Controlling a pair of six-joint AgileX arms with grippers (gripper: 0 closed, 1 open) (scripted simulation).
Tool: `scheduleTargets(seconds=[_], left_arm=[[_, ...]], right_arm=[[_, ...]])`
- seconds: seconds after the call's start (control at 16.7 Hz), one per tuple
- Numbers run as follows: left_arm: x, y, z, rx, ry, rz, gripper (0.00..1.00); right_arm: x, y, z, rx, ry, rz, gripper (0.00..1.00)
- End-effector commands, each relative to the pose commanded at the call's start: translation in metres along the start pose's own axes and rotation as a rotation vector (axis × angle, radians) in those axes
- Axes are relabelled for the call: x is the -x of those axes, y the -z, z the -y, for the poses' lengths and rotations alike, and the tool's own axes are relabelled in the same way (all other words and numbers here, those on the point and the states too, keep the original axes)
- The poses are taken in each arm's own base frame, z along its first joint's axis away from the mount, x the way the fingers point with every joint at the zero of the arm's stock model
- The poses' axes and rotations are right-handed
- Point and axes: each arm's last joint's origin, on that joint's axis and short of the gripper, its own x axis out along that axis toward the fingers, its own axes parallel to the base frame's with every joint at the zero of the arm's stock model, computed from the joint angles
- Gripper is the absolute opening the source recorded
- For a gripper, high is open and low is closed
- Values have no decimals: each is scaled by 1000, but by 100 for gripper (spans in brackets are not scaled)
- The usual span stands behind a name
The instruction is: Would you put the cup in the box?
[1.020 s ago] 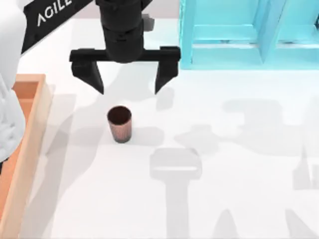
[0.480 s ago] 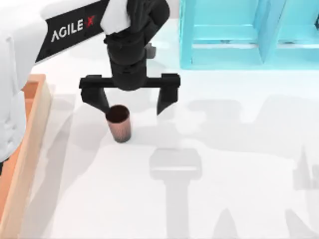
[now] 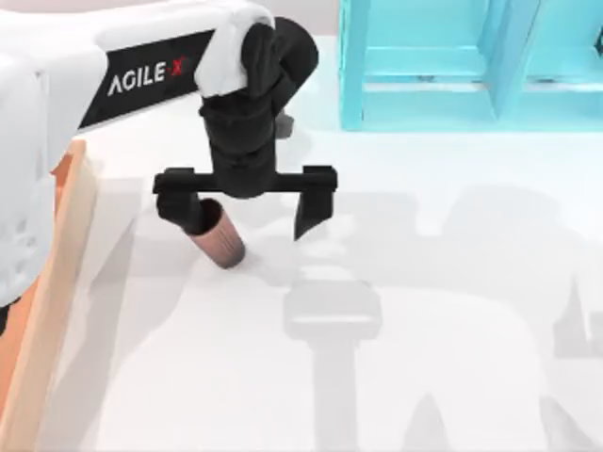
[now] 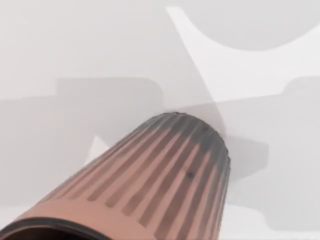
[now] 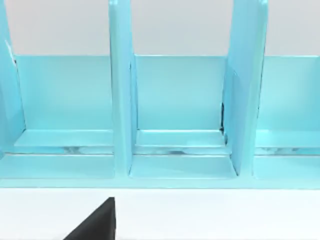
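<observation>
The left gripper (image 3: 247, 209) hangs low with jaws spread wide, gripping nothing; one finger (image 3: 185, 209) presses the ribbed, coppery cup (image 3: 218, 243), tilting it on the smooth white table (image 3: 452, 301), near the wooden box (image 3: 66, 245).

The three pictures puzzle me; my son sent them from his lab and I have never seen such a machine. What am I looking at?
It is a two-armed AgileX robot at a white table. One picture looks down from above; the other two come from cameras on each wrist. From above, the left gripper hangs open, one black finger pressing the rim of a small ribbed reddish-brown cup, which leans over. The left wrist camera sees that cup close up. A light-wood box lies at the table's left edge. The right wrist camera faces a turquoise shelf unit, which stands at the far edge of the table. Nothing is held yet.
</observation>
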Motion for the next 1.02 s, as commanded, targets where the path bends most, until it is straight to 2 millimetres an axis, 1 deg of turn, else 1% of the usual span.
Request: scheduleTargets(seconds=[0.78,0.84,1.02], left_arm=[[0,0,0,0,0,0,2],[0,0,0,0,0,0,0],[0,0,0,0,0,0,0]], right_arm=[[0,0,0,0,0,0,100],[0,0,0,0,0,0,100],[0,0,0,0,0,0,100]])
